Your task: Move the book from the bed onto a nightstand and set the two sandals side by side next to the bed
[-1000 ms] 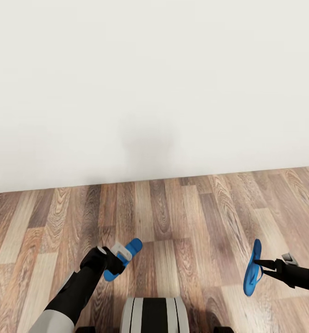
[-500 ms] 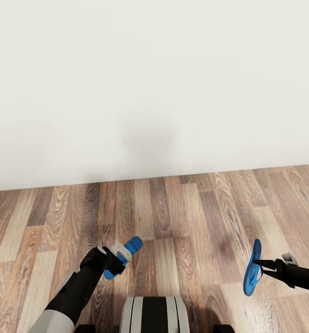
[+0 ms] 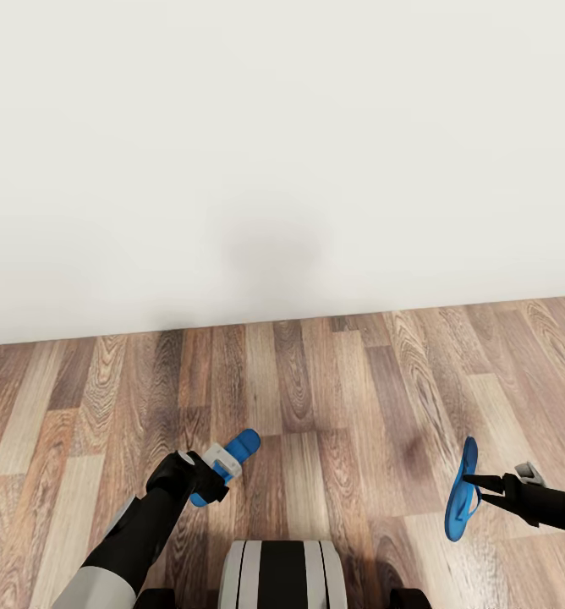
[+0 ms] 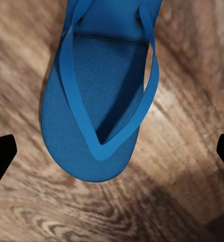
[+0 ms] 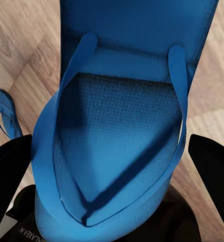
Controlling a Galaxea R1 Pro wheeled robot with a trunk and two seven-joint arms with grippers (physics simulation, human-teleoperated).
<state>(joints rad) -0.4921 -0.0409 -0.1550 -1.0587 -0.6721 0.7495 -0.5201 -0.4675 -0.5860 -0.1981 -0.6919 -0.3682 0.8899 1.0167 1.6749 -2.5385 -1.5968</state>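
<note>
Facing a plain white wall (image 3: 282, 152) across a light-brown plank floor (image 3: 333, 397), the robot carries one blue sandal at the right arm, the other lying on the floor. From the head camera, the left tool (image 3: 219, 470) sits low at the left, open above the left sandal (image 3: 232, 461), whose blue sole pokes out forward and to the right past the pale fingers, lying on the planks. At the right, the right tool (image 3: 471, 489) pinches the right sandal (image 3: 461, 491) with its dark fingertips; this sandal stands on its edge, long axis running toward and away from the wall, thin side toward the camera. The two sandals are well apart, with the robot's grey and black trunk (image 3: 282, 575) between and below them.

In the left wrist camera the left sandal (image 4: 99, 96) lies on the floor under the lens, its strap side facing the camera, the thin thong straps meeting in a V near the rounded toe; the dark tips of the left tool show at either edge of the picture, over blurred wood grain.

In the right wrist camera the right sandal (image 5: 122, 131) also shows its strap side and textured footbed, with black fingers (image 5: 11, 181) on both sides of it. Beyond it, small against the floor, lies the outline of the left sandal (image 5: 7, 118) seen edge-on. How tightly the right tool presses cannot be told from these views
</note>
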